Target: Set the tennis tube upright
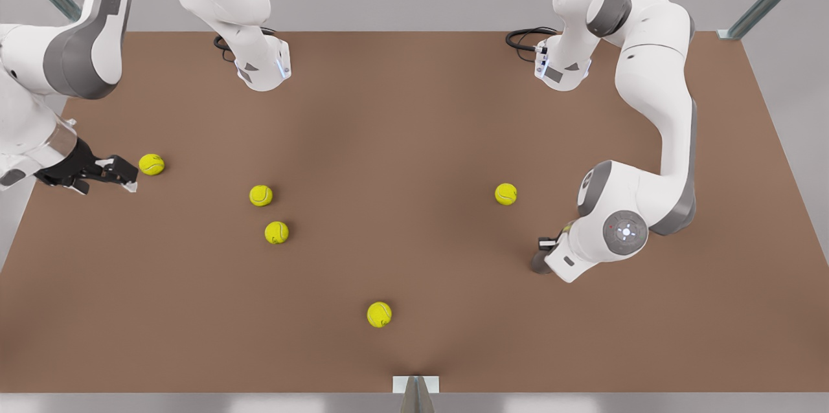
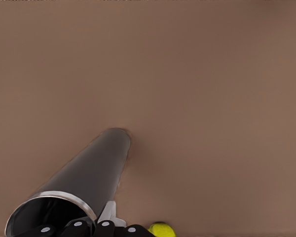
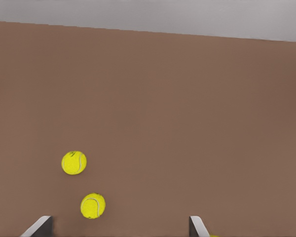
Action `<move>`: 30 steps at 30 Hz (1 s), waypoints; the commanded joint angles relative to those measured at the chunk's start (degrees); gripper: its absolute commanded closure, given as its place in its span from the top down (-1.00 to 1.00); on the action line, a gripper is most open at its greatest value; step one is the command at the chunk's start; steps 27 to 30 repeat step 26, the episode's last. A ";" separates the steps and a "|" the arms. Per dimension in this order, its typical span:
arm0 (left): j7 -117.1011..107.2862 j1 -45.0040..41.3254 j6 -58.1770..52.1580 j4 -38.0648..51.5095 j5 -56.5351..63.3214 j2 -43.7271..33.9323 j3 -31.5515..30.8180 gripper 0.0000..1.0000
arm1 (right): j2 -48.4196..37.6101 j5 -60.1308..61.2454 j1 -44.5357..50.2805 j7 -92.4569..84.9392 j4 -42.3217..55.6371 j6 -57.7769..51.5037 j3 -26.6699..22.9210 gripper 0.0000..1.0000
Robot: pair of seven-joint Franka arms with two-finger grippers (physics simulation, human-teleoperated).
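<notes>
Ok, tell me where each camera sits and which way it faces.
Front view: high over the table, looking down; both arms show.
Left wrist view: on the left tool, looking down along the tennis tube.
Right wrist view: behind the open right tool, facing across two tennis balls.
Shared: front view shows those balls too.

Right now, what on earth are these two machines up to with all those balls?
The left hand, at the front view's right, seems to grip the tennis tube at its open end. The tube's far end rests on the table, roughly upright. The right hand waits open at the front view's left, beside a tennis ball. Other balls lie scattered, untouched.
</notes>
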 commanded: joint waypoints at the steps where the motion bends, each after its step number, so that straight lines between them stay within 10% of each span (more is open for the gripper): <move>1: 0.10 0.00 0.01 0.00 -1.01 -0.01 0.00 -0.57 | 0.02 0.00 -0.71 -0.22 -0.09 0.21 0.08 1.00; 3: 0.45 0.00 0.01 0.09 -1.01 0.08 0.00 -0.56 | 0.11 -0.09 -0.80 -0.13 0.00 0.21 0.08 1.00; 6: 0.80 0.00 0.01 0.09 -0.92 0.08 0.09 0.99 | -0.07 -0.44 -1.15 -0.48 -0.18 0.03 0.08 1.00; 15: 0.71 0.44 -5.26 0.26 -0.57 -3.87 0.27 0.99 | 0.02 -0.61 -0.53 -0.39 -0.61 0.12 0.08 1.00; 19: 0.54 3.42 -23.73 -2.80 1.37 -24.43 -0.17 0.99 | 0.11 -0.61 -0.53 -0.48 -0.53 0.30 0.08 1.00; 21: 0.54 7.03 -4.39 -26.46 -0.13 -39.73 -0.79 0.99 | 0.11 -0.61 -0.53 -0.39 -0.53 0.30 0.08 1.00; 30: 0.36 6.85 -4.65 -26.55 -0.04 -39.56 -0.87 0.99 | 0.11 -0.70 -0.53 -0.48 -0.53 0.30 0.08 1.00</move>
